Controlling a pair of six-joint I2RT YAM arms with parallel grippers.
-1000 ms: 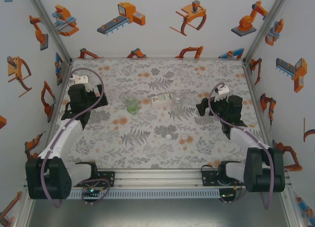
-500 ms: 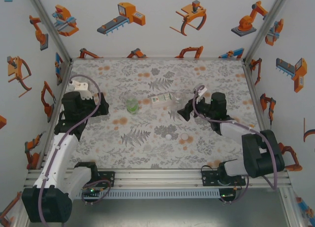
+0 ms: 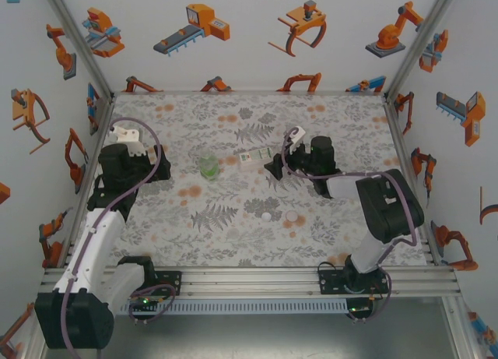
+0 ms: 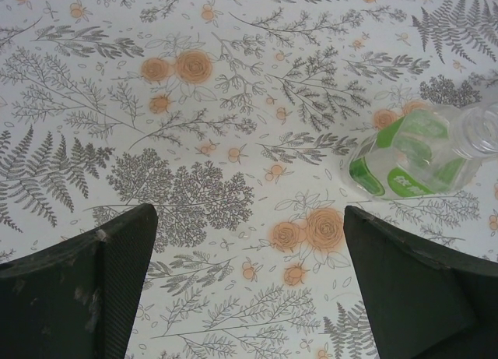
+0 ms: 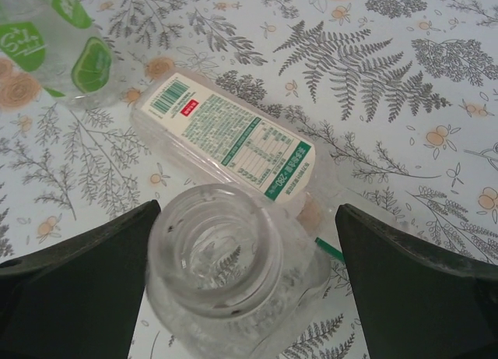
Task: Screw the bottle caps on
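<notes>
The right gripper (image 5: 247, 219) is held wide open, and an uncapped clear bottle (image 5: 222, 265) is seen standing upright between its fingers (image 5: 78, 297). A gap is left on the bottle's right side; whether the left finger is touched cannot be told. Just beyond the gripper the labelled bottle (image 5: 226, 137) is laid on its side with the printed label turned up, and the green-tinted bottle (image 5: 58, 40) is seen farther to the left. In the top view the right arm (image 3: 385, 207) is bent sharply at the elbow, and its forearm is extended leftward, low over the table (image 3: 233, 242), toward the middle.

The left gripper (image 4: 249, 215) is likewise spread wide and is held over bare patterned table. The green-tinted bottle is seen off to the right of its right finger, apart from it. The left arm (image 3: 97, 227) is raised from its base along the left edge, with the wrist turned rightward.

A white bottle cap (image 3: 267, 216) and a second cap (image 3: 292, 216) are found side by side on the near half of the table, well apart from both grippers.
</notes>
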